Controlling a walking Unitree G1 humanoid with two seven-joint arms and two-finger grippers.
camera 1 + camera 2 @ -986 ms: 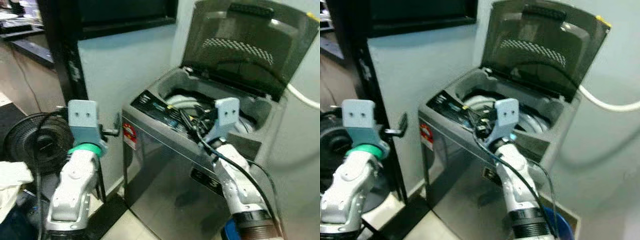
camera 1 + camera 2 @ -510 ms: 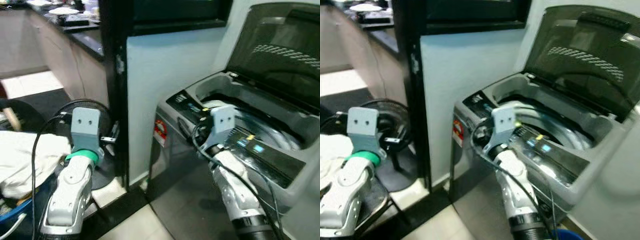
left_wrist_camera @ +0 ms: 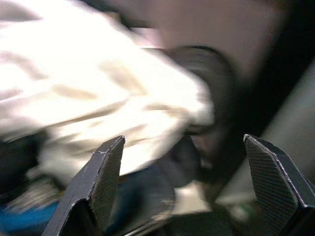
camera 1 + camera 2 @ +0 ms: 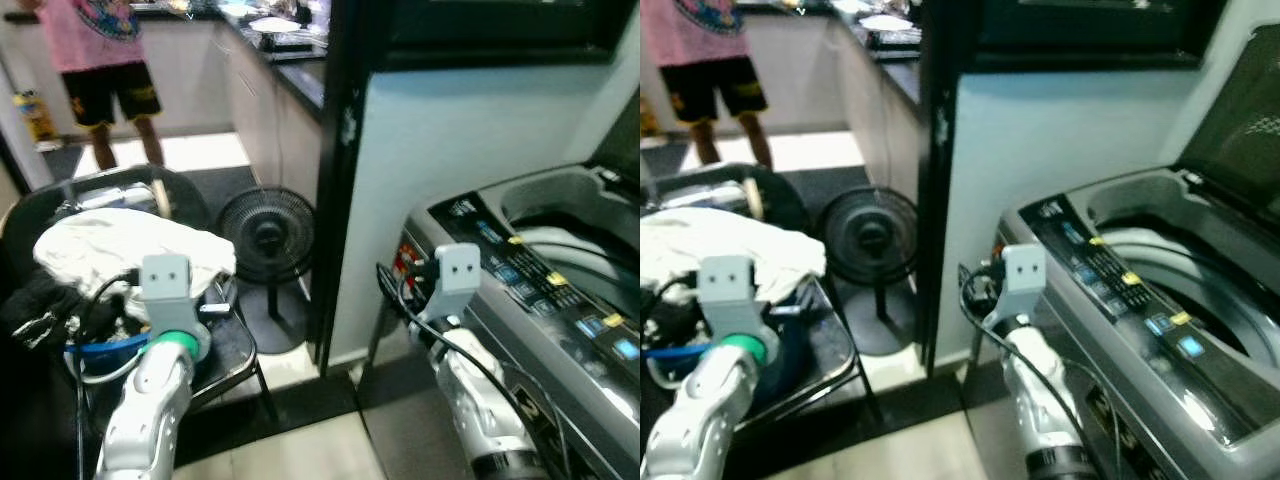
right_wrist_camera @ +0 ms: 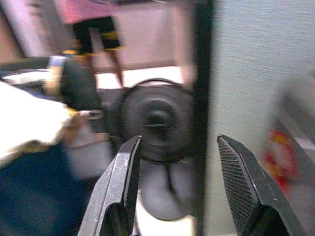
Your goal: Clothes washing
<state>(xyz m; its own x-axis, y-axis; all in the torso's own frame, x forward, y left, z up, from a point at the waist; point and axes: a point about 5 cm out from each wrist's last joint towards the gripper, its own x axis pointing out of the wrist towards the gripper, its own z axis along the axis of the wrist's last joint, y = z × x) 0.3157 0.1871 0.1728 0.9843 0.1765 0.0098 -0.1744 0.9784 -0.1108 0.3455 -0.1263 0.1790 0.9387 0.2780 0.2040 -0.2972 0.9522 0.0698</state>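
Both the left gripper (image 3: 182,182) and right gripper (image 5: 179,189) hang open and empty. At left of frame the white laundry (image 4: 125,245) lies loosely heaped in a blue tub on a chair (image 4: 225,345), so a shallow pinch could drag it to the floor, and the floor fan (image 4: 265,235) beside it could get knocked over.

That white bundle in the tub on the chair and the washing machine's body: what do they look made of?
The white bundle looks like soft cloth: matte, creased, slumped in folds. The washing machine seems to have a glossy grey plastic top, with sheen on its panel; its darker front may be painted metal, though that is uncertain.
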